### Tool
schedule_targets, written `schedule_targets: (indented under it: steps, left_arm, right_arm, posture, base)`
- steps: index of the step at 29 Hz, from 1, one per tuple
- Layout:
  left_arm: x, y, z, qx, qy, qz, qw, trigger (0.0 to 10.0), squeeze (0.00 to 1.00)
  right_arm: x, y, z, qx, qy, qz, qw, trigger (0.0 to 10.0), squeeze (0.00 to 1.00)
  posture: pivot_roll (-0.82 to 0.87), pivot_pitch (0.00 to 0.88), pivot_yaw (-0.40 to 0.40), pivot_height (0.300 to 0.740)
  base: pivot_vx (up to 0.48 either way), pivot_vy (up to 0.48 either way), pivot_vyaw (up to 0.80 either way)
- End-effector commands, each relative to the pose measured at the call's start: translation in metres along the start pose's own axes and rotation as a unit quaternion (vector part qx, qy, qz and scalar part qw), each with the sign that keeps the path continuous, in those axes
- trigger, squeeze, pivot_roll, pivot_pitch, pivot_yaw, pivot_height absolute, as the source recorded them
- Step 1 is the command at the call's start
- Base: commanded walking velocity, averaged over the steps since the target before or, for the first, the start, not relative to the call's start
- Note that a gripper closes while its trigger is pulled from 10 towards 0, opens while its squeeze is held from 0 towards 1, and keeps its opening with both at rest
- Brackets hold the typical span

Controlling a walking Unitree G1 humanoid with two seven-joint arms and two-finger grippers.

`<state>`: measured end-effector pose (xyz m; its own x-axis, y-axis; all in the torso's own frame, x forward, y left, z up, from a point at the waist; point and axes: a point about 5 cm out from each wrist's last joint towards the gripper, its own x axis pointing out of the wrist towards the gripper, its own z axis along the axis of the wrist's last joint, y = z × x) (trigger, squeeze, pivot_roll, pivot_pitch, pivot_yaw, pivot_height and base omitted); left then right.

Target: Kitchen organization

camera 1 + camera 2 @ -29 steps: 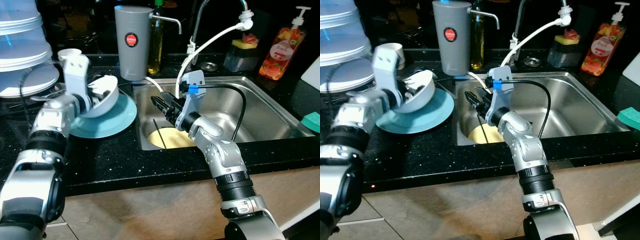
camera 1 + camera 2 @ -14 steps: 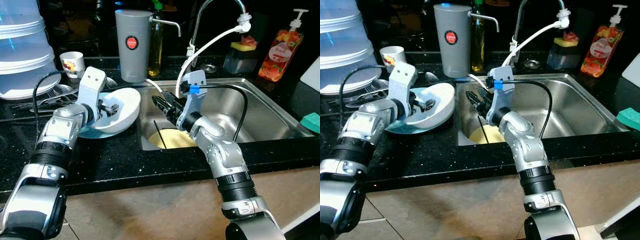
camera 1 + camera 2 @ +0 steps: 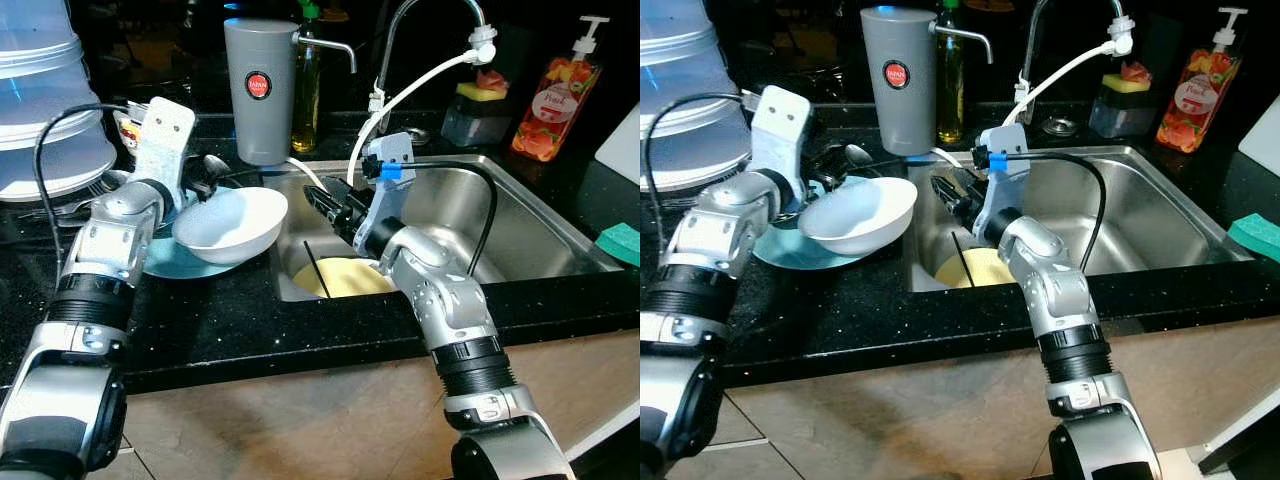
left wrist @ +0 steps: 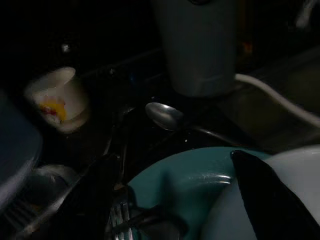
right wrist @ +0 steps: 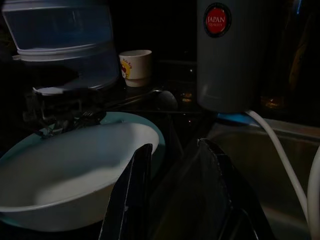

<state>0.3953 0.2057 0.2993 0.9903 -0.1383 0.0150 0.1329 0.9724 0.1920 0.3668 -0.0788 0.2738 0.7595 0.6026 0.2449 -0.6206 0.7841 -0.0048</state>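
A white bowl (image 3: 232,222) sits upright on a teal plate (image 3: 150,256) on the black counter, left of the sink. My left gripper (image 3: 204,187) is open just behind the bowl's far rim; in the left wrist view its fingers (image 4: 95,192) are spread wide over the plate (image 4: 190,180). My right gripper (image 3: 327,206) hovers open over the sink's left edge, pointing at the bowl (image 5: 75,160), with nothing between its fingers (image 5: 129,195). A pale yellow plate (image 3: 345,277) lies in the steel sink (image 3: 520,230) with a thin black stick (image 3: 313,268) leaning beside it.
A grey thermos jug (image 3: 260,90), an oil bottle (image 3: 306,95) and the tap (image 3: 425,25) with its white hose stand behind the sink. A small cup (image 4: 57,100), a spoon (image 4: 165,116), a fork (image 4: 120,217) and stacked clear containers (image 3: 45,90) crowd the left. Soap bottle (image 3: 547,100) at back right.
My left arm turned the tilted bowl upright, set it on the teal plate, let go and drew back behind it. The right arm has barely moved.
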Motion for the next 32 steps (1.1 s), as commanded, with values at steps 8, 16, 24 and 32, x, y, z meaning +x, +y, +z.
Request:
schedule_targets:
  steps: [8, 16, 24, 32]
  left_arm:
    - [-0.008, -0.003, -0.007, -0.193, 0.005, -0.017, 0.981, 10.0, 1.00]
    - [-0.030, -0.008, -0.035, -0.279, 0.078, -0.044, 0.956, 10.0, 1.00]
    - [-0.044, -0.001, -0.061, -0.299, 0.140, -0.007, 0.944, 10.0, 0.00]
    - [-0.046, -0.010, -0.060, -0.265, 0.137, -0.030, 0.954, 10.0, 0.00]
  right_arm:
    - [0.000, -0.003, 0.004, 0.005, -0.003, -0.006, 1.000, 10.0, 0.00]
    - [0.000, -0.005, 0.008, 0.007, -0.011, -0.009, 1.000, 10.0, 0.00]
    - [0.002, -0.003, 0.007, 0.007, -0.010, -0.006, 1.000, 10.0, 0.00]
    - [0.005, -0.003, 0.002, 0.004, 0.011, -0.009, 1.000, 10.0, 0.00]
  posture:
    - [0.03, 0.038, 0.005, 0.740]
    - [0.03, 0.033, 0.011, 0.740]
    - [0.04, 0.033, 0.006, 0.740]
    - [0.04, 0.034, 0.008, 0.740]
  base:
    - [0.000, 0.000, 0.00]
    - [0.000, 0.000, 0.00]
    - [0.000, 0.000, 0.00]
    - [0.000, 0.000, 0.00]
